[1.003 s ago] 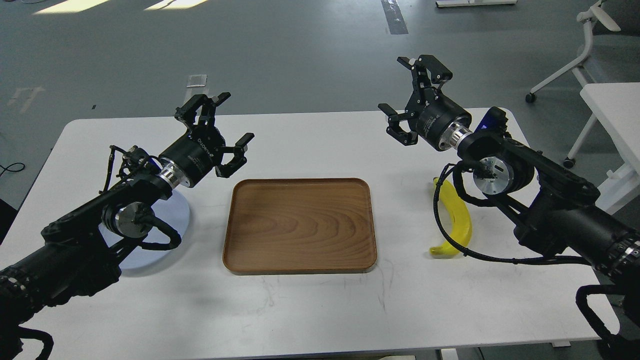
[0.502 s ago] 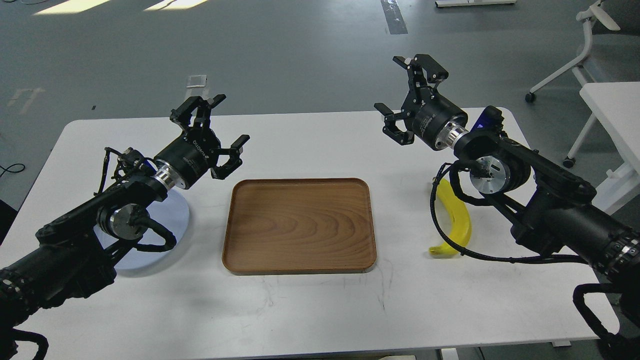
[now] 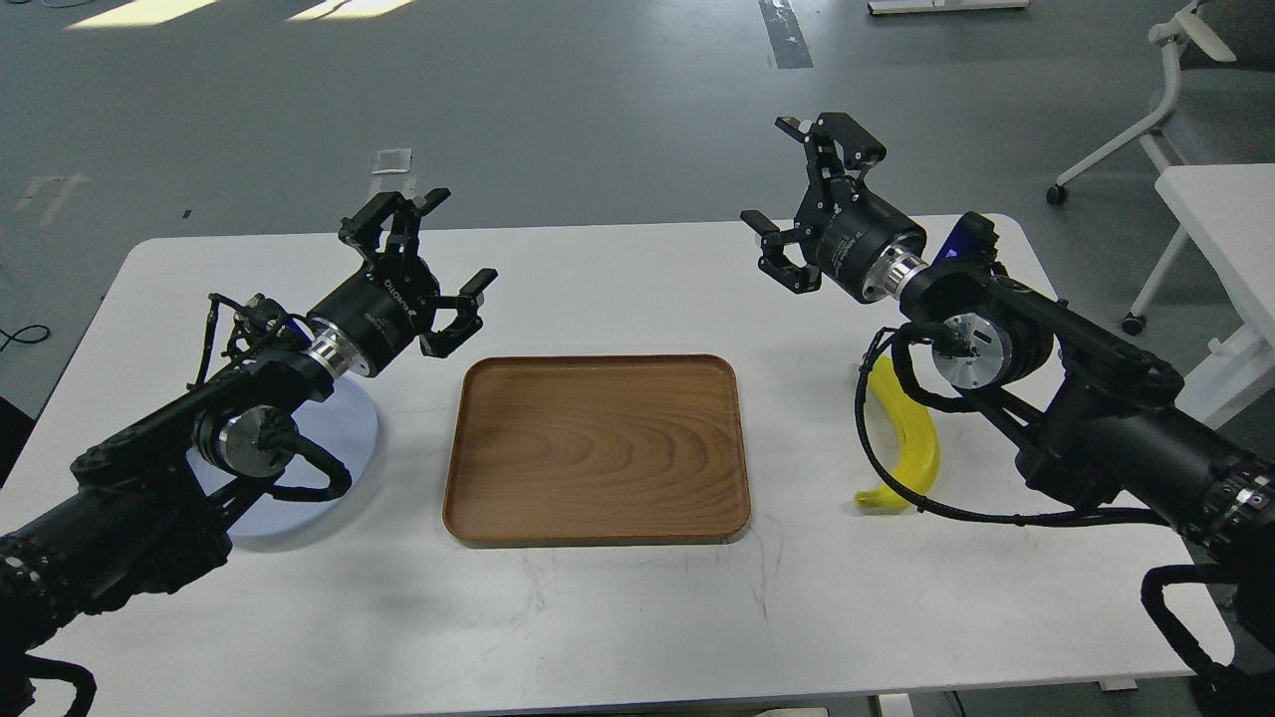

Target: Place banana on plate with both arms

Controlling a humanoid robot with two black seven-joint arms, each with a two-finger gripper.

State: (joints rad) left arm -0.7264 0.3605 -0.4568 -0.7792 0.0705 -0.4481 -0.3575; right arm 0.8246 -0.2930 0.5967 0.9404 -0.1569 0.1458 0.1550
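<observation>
The yellow banana (image 3: 908,438) lies on the white table at the right, partly hidden by my right arm and its black cable. The pale blue-grey plate (image 3: 344,433) lies at the left, mostly covered by my left arm. My left gripper (image 3: 438,249) is open and empty, raised above the table beyond the plate, near the tray's far left corner. My right gripper (image 3: 797,184) is open and empty, raised above the table's far right part, beyond the banana.
A brown wooden tray (image 3: 598,448) lies empty in the middle of the white table (image 3: 637,617). A second white table (image 3: 1230,229) and a white chair (image 3: 1165,90) stand on the grey floor at the right.
My right gripper has moved a little left. My left gripper moved slightly left and back a second ago, then held still. The banana and plate have not moved.
</observation>
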